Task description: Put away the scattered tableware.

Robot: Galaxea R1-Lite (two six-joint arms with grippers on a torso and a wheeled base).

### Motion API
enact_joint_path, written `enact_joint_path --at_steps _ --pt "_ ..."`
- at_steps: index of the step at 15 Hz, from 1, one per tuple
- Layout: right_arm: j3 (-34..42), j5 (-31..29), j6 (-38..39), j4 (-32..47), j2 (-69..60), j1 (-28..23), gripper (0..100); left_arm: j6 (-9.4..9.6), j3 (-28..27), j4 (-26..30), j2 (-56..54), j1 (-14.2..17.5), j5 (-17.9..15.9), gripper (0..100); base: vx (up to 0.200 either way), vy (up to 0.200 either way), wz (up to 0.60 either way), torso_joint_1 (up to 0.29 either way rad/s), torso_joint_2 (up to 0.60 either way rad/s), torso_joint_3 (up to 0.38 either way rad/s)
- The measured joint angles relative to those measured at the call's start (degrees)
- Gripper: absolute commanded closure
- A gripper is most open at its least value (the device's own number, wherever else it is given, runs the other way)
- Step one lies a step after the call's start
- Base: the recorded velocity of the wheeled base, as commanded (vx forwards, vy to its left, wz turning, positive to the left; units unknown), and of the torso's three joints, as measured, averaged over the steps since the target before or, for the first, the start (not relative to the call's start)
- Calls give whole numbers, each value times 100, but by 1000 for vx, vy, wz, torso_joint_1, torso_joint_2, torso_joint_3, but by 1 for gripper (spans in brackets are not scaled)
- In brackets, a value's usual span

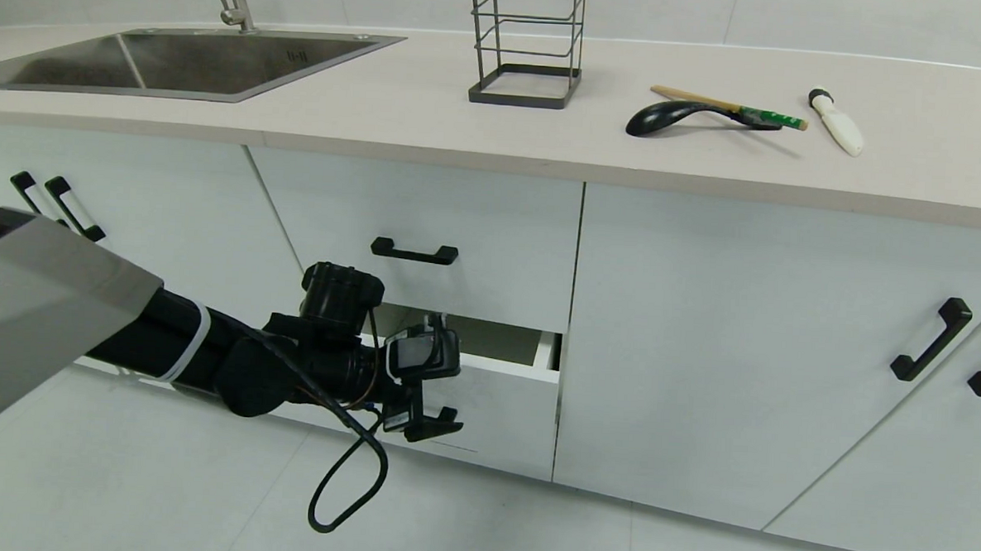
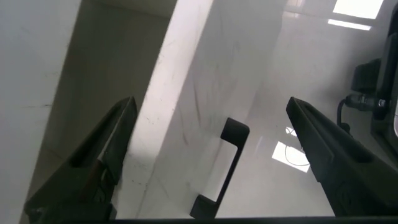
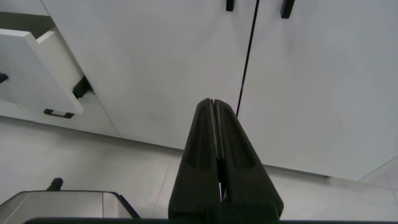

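Hanging low at the lower drawer [image 1: 497,404], the left tool [image 1: 438,387] is spread wide and holds nothing. The drawer handle [image 2: 227,160] sits between its fingers, contact unclear. The drawer is pulled partly out. The right tool [image 3: 214,107] is pressed closed, empty, facing cupboard doors [image 3: 155,62]. Up on the bench [image 1: 365,113], a black spoon [image 1: 669,118] touches the chopsticks [image 1: 726,104], with a white-handled utensil [image 1: 838,125] near. All three lie back from the front edge. The wire rack [image 1: 527,49] and sink [image 1: 185,59] are further left.
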Motion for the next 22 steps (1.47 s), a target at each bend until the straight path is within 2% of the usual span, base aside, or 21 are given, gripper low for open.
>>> enact_joint_path --at_steps 3,7,14,16,22 --pt "0 0 -5 0 0 0 100 -6 182 -2 -93 0 -6 0 0 0 0 0 0 0" --pt "0 0 0 0 0 0 100 -208 779 -112 -418 -2 -9 0 0 0 0 0 0 0" --pt "0 0 0 0 0 0 100 -597 2794 -148 -1852 -44 115 0 0 0 0 0 0 0" --pt "0 0 0 0 0 0 100 -705 2999 -169 -2103 -74 172 0 0 0 0 0 0 0" --pt "0 0 2 0 0 0 100 -734 3093 -183 -2326 -121 191 0 0 0 0 0 0 0"
